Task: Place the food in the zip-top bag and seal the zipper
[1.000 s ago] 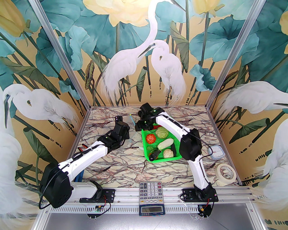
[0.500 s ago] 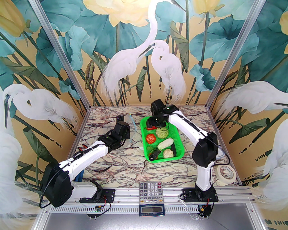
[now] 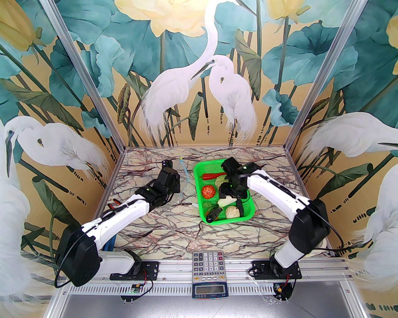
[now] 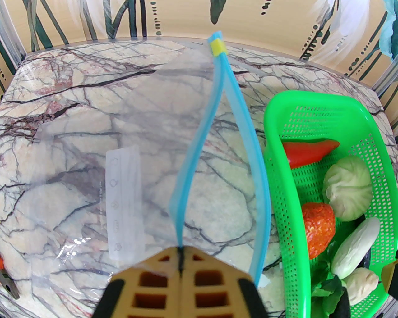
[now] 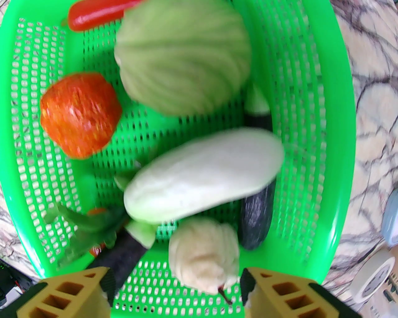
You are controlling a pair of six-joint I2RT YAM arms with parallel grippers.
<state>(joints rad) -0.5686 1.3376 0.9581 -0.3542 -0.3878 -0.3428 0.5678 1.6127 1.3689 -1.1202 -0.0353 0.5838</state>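
Observation:
The clear zip-top bag (image 4: 93, 124) lies on the marble with its white label patch (image 4: 119, 198) up. My left gripper (image 4: 181, 256) is shut on one lip of the light-blue zipper (image 4: 196, 139), and the mouth gapes toward the green mesh basket (image 3: 210, 162). In the basket lie a red chili (image 5: 99, 12), green cabbage (image 5: 183, 56), tomato (image 5: 80, 115), white-green napa cabbage (image 5: 202, 180), dark eggplant (image 5: 256, 217) and pale bulb (image 5: 203, 251). My right gripper (image 5: 174, 276) hangs open just above the basket's middle (image 3: 228, 192), holding nothing.
A yellow tab (image 4: 217, 46) marks the zipper's far end. A calculator (image 3: 207, 262) sits at the near edge. A tape roll (image 5: 373, 276) lies right of the basket. A red-handled tool (image 3: 113, 205) lies at the left.
My right arm has swung from beside the bag's mouth rightward and nearer, coming to hang over the basket's middle. The left arm and the bag have stayed put.

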